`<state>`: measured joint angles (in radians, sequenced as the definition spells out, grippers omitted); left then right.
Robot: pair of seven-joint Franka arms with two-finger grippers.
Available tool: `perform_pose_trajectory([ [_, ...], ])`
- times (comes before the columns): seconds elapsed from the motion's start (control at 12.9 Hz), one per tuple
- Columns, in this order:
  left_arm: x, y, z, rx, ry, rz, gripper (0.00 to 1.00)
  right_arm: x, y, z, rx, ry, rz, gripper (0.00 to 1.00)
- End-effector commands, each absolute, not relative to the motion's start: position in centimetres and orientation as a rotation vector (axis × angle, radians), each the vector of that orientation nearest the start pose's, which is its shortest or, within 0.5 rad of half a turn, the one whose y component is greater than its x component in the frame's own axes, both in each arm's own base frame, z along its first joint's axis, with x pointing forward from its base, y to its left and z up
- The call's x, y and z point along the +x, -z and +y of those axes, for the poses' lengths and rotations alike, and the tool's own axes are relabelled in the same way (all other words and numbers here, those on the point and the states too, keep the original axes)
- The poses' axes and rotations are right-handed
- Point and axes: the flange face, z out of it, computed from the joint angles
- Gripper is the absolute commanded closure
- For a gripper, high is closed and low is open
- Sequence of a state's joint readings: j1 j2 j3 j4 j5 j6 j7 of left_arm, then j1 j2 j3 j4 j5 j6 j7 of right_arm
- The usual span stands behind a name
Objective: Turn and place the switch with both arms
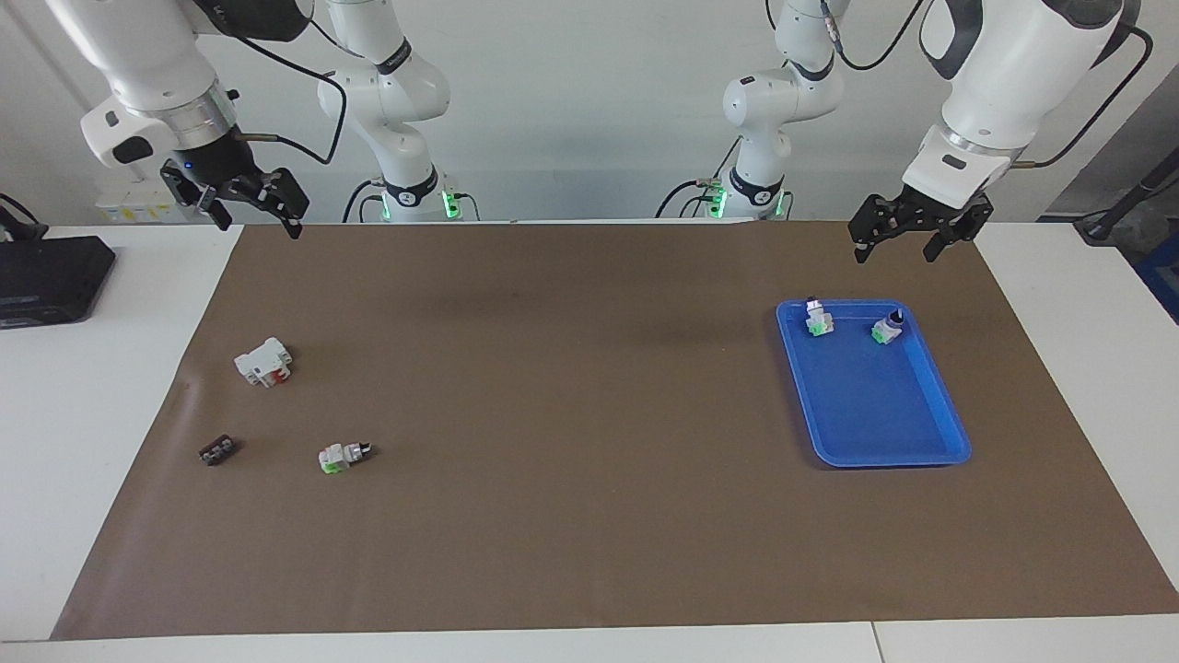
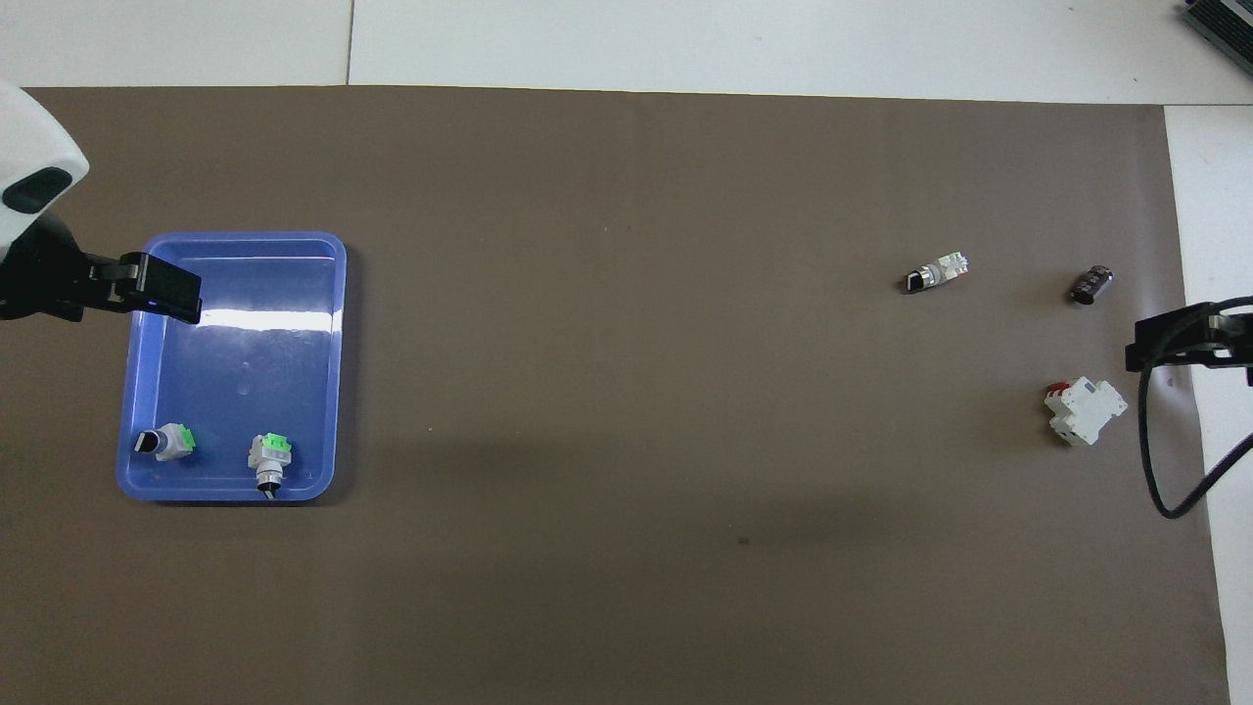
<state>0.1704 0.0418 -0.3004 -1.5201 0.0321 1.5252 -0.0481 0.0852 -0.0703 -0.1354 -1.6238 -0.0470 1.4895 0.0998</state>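
A white-grey switch [image 1: 343,455] [image 2: 935,273] with a green side lies on its side on the brown mat [image 1: 589,516] at the right arm's end, its black knob pointing toward the left arm's end. Two more switches [image 1: 817,318] [image 1: 886,328] lie in the blue tray [image 1: 921,451] [image 2: 235,250] at the left arm's end; the overhead view shows them too [image 2: 269,458] [image 2: 164,443]. My right gripper [image 1: 249,210] hangs open and empty, high by the mat's side edge. My left gripper [image 1: 904,241] hangs open and empty, raised by the tray.
A bigger white block with a red part [image 1: 264,361] [image 2: 1085,411] lies nearer to the robots than the loose switch. A tiny black ribbed block [image 1: 217,450] [image 2: 1091,284] lies beside that switch. A black box [image 1: 46,276] sits on the white table off the mat.
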Motion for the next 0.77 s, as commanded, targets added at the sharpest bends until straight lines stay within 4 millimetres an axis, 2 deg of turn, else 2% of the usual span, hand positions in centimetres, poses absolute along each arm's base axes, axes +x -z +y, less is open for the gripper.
perform_pose_trajectory([
  [0.0,55.1,-62.3,-6.3,-3.100,-0.038,0.139,0.00,51.6,-62.8,-3.7,-3.180,-0.077,0.275,0.00],
  [0.46,55.1,-62.3,-6.3,-3.100,-0.038,0.139,0.00,51.4,-62.6,-3.8,-3.180,-0.088,0.238,0.00],
  [0.69,55.1,-62.3,-6.3,-3.100,-0.038,0.139,0.00,52.1,-64.3,-3.7,-3.176,0.064,0.036,0.00],
])
